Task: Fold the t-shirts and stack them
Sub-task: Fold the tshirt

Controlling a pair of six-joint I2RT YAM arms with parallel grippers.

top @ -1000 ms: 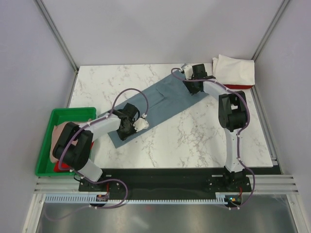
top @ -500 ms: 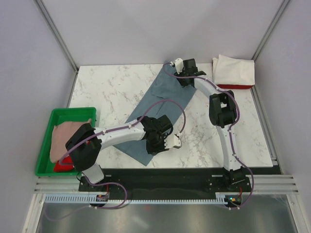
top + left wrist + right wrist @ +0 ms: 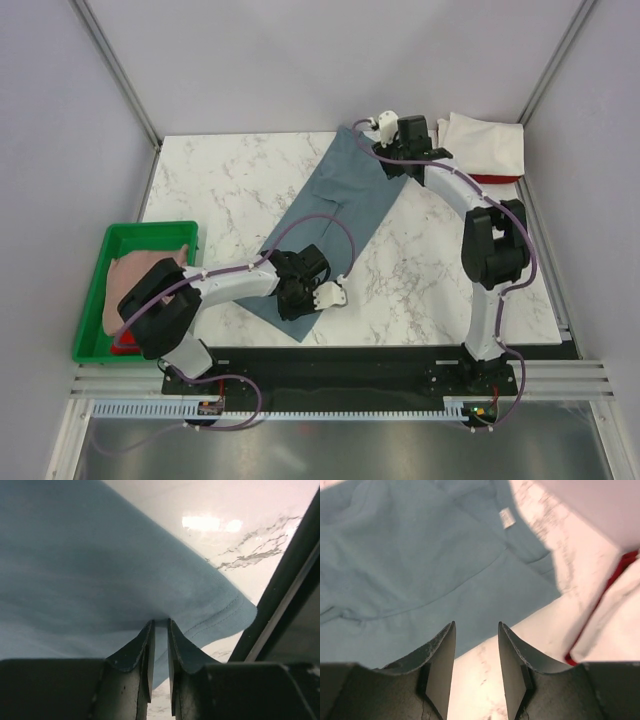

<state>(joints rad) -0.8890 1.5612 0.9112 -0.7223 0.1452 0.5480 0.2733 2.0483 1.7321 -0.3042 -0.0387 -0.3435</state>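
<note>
A slate blue-grey t-shirt (image 3: 335, 205) lies stretched diagonally from the far middle of the table to the near edge. My left gripper (image 3: 296, 300) is shut over its near hem, and the cloth shows flat beneath the jaws in the left wrist view (image 3: 160, 622). My right gripper (image 3: 398, 160) is open and empty just above the shirt's far right edge (image 3: 476, 625). The shirt's white neck label (image 3: 507, 517) lies ahead of it. A folded white t-shirt (image 3: 485, 143) rests on a red one (image 3: 495, 179) at the far right.
A green tray (image 3: 92, 300) at the near left holds a pale pink shirt (image 3: 135, 275) over a red one (image 3: 125, 343). The white and red stack is close to the right of my right gripper (image 3: 615, 625). The table's black near edge (image 3: 280, 595) is beside the hem.
My left gripper swung the shirt's near end right and toward the near edge, then drew back a little left. My right gripper rose from the shirt's far end.
</note>
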